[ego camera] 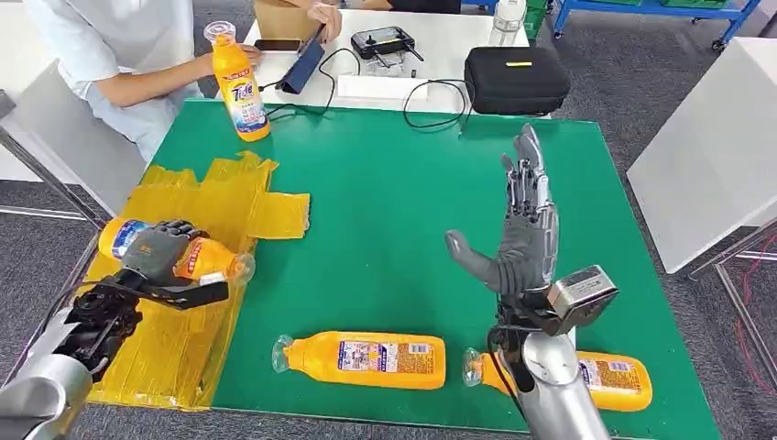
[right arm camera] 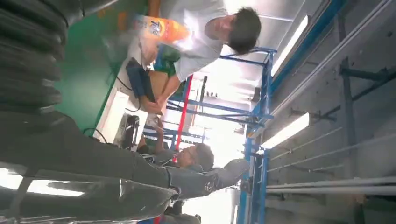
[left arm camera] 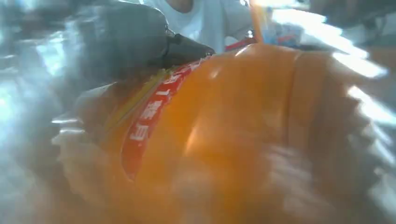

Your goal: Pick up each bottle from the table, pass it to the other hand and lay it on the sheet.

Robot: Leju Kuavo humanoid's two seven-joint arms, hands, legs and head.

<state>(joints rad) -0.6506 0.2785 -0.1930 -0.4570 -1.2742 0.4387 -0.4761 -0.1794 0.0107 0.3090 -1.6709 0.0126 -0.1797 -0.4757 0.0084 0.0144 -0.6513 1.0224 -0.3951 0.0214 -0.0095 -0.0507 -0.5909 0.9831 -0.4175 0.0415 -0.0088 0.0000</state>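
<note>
Left hand point(ego camera: 163, 249): your fingers wrap an orange plastic detergent bottle point(ego camera: 197, 257) lying on its side on the crumpled yellow sheet point(ego camera: 188, 344).
Right hand point(ego camera: 524, 240): raised above the green desk point(ego camera: 385, 211), your fingers spread apart, holding nothing.
Near edge: two more orange bottles point(ego camera: 366, 359) point(ego camera: 614, 378) lie flat.
Far corner: one upright orange bottle point(ego camera: 236, 82) beside a person's arm point(ego camera: 156, 82).

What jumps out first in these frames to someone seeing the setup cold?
Probably the left hand gripping an orange bottle sideways over the crumpled yellow sheet at the green table's left edge. Next, the right hand raised over the table's middle, fingers spread and holding nothing. Two more orange bottles lie along the near edge, and one stands upright at the far corner beside a seated person.
</note>
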